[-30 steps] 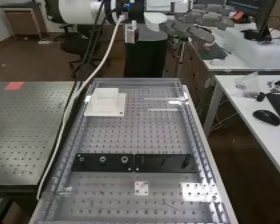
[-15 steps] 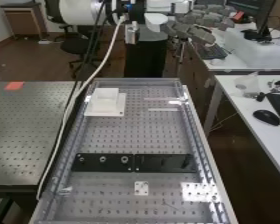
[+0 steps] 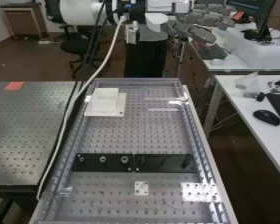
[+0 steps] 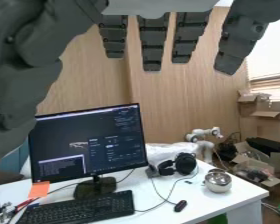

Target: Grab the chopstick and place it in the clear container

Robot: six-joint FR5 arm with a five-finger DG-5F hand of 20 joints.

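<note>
The hand [image 3: 196, 24] is held high beyond the bench's far end, in the upper right of the high view, with its dark grey fingers straight. In the wrist view the hand [image 4: 152, 42] has its fingers extended and apart, the thumb to one side, and nothing between them. Two thin pale strips [image 3: 164, 109] lie crosswise near the bench's far right corner; I cannot tell whether either is a chopstick. Low clear walls [image 3: 202, 165] run round the perforated bench top; I cannot tell whether they are the clear container.
A white block on a square base [image 3: 105, 103] stands at the bench's far left. Black plates [image 3: 165, 163] cross its middle. A white cable [image 3: 72, 102] runs down the left side. Right of the bench is a desk [image 3: 247, 120] with a mouse [image 3: 266, 117].
</note>
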